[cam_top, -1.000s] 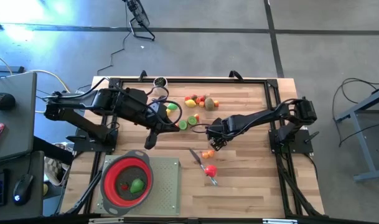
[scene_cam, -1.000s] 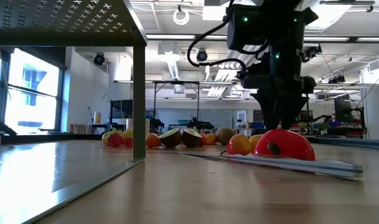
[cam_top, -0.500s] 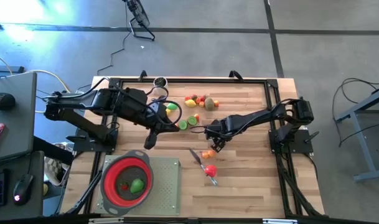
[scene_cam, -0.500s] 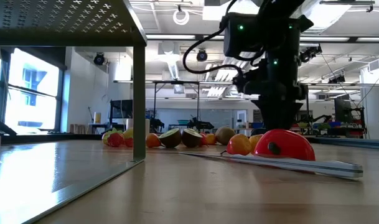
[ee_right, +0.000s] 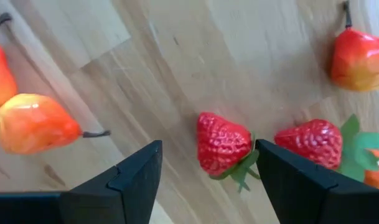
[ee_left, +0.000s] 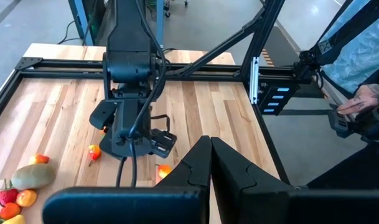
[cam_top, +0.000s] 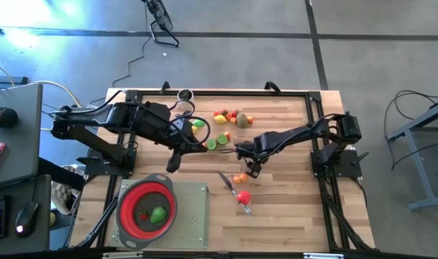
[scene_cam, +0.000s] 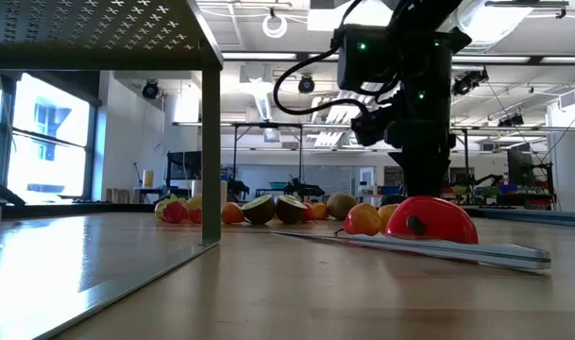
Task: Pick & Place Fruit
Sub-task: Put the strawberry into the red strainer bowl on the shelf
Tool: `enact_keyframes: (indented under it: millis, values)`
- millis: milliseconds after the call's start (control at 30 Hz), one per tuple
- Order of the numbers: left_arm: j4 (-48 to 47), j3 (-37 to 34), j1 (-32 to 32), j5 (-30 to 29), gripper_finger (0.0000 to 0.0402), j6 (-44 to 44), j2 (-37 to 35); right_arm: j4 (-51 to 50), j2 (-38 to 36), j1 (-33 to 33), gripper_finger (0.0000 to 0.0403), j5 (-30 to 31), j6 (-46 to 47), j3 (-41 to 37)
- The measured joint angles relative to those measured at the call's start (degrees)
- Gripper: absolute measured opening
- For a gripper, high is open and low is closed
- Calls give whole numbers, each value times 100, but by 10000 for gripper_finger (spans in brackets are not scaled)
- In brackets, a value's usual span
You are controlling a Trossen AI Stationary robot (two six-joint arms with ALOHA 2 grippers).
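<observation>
My right gripper (cam_top: 251, 169) points straight down, open, just above the table's middle. In the right wrist view a red strawberry (ee_right: 221, 144) lies on the wood between its two fingers (ee_right: 136, 177), which stand apart from it. A second strawberry (ee_right: 313, 143) and two orange-red pears (ee_right: 33, 123) (ee_right: 360, 59) lie close by. More fruit sits in a small heap (cam_top: 229, 117) toward the far edge, with green halves (cam_top: 217, 140) nearer. My left gripper (cam_top: 174, 164) is shut and hangs raised over the table's left half, holding nothing.
A red strainer (cam_top: 147, 208) with a green fruit inside stands on a raised grey metal platform at the near left. A slim knife (cam_top: 233, 188) lies beside a red fruit (cam_top: 242, 196) just nearer than my right gripper. A person's hand (ee_left: 369, 99) shows beyond the table's near side.
My right gripper has rolled about its own downward-pointing line above the fruit by the knife, staying over the same spot. The fruit has not moved.
</observation>
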Motion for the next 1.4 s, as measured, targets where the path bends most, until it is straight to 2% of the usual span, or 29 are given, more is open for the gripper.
enact_keyframes:
  millis: [467,1100,1400]
  values:
    - [2,0,0,0,3,0,-2,233,-2,-229,243,-185,-610,-286]
    - [2,2,1,0,3,0,-2,373,-4,-231,137,-302,-613,-286]
    - [2,2,1,0,3,0,-2,373,-4,-229,151,-304,-597,-286]
